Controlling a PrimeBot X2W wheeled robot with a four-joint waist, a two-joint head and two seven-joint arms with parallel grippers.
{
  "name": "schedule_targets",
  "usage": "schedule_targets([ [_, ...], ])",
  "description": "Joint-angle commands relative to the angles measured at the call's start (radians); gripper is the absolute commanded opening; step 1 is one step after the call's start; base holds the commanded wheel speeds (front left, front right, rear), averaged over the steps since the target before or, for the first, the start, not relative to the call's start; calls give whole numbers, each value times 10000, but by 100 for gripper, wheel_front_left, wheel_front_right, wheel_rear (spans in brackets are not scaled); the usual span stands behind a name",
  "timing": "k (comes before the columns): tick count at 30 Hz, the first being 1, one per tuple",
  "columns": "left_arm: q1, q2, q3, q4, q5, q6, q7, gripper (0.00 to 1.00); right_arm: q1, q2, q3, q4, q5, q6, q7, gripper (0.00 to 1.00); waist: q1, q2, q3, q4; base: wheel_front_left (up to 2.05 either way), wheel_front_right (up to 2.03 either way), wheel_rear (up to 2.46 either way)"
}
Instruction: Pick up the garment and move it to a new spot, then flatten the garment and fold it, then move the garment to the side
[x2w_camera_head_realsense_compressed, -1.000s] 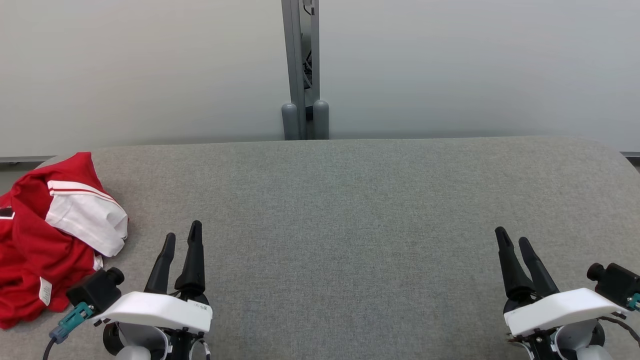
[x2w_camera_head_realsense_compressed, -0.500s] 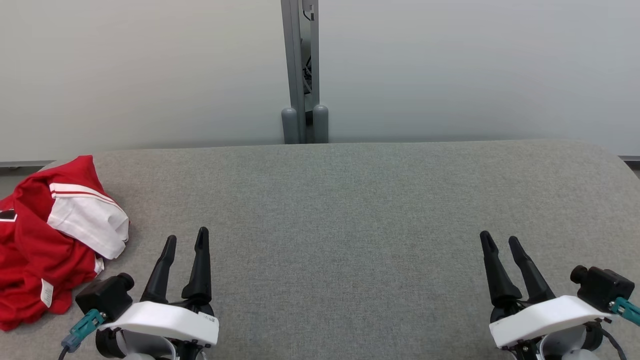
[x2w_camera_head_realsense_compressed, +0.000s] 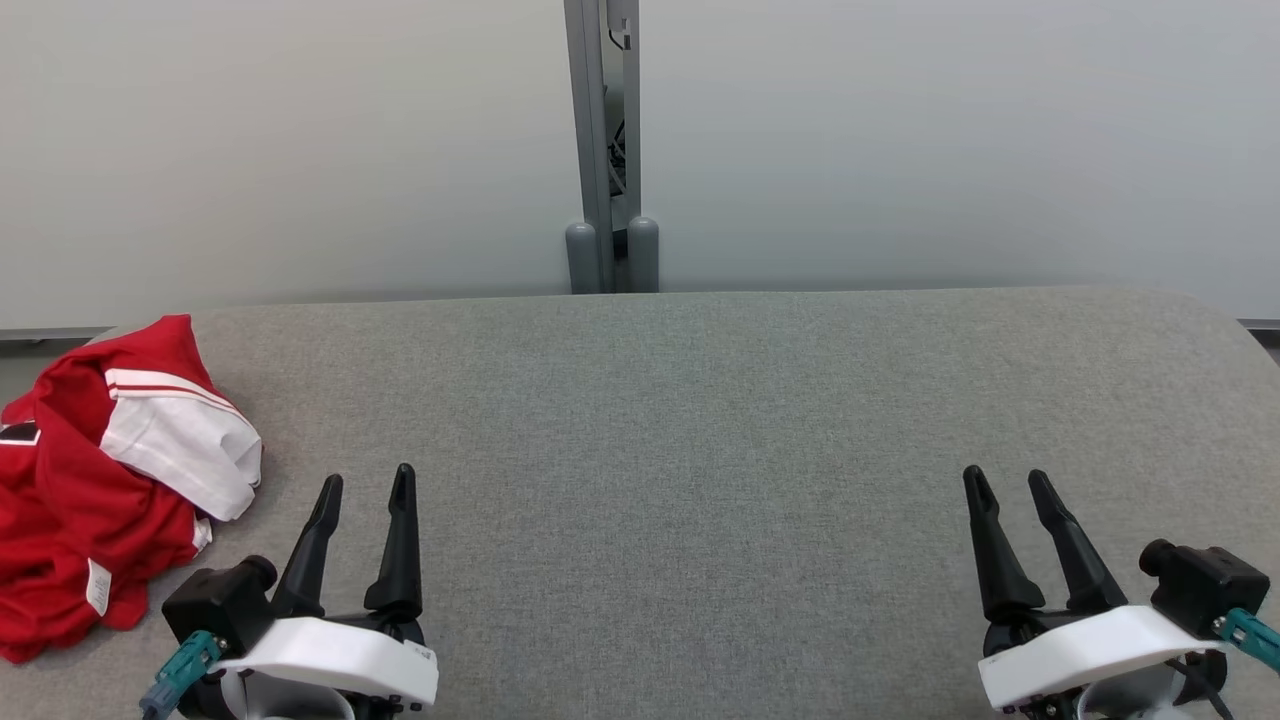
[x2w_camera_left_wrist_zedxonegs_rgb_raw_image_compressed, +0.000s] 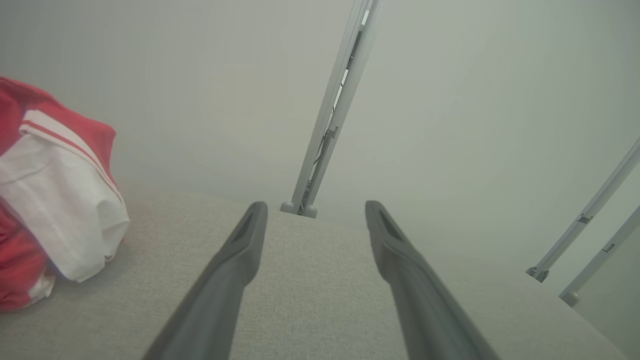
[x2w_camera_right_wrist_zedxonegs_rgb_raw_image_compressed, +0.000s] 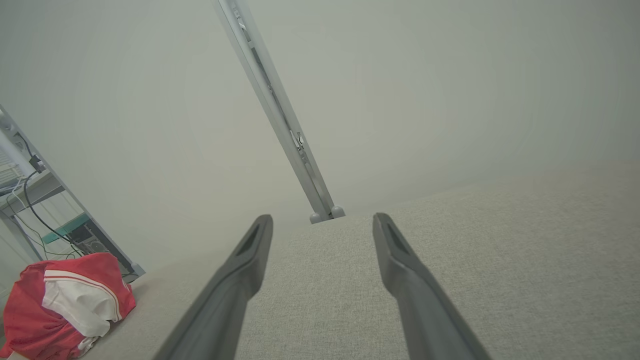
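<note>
The garment (x2w_camera_head_realsense_compressed: 105, 480) is left crumpled at the table's (x2w_camera_head_realsense_compressed: 700, 450) left edge, untouched, while the left gripper (x2w_camera_head_realsense_compressed: 365, 480) and right gripper (x2w_camera_head_realsense_compressed: 1008, 480) are held wide and empty, presumably awaiting the pickup.

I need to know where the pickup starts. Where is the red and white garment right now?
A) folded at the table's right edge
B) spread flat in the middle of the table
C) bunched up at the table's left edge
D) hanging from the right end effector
C: the garment lies crumpled at the left edge of the table, beside the open, empty left end effector.
</note>
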Motion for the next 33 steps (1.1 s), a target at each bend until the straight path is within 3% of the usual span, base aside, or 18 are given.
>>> schedule_targets([
  [1,31,56,49,-174,302,43,-78,100,32,-94,65,-140,-275,17,-142,100,0,-1,-15,8,0,0,0],
  [33,548,87,251,-172,2340,-18,-615,100,429,-147,168,-225,-2478,19,-944,100,0,-1,-270,4,0,0,0],
])
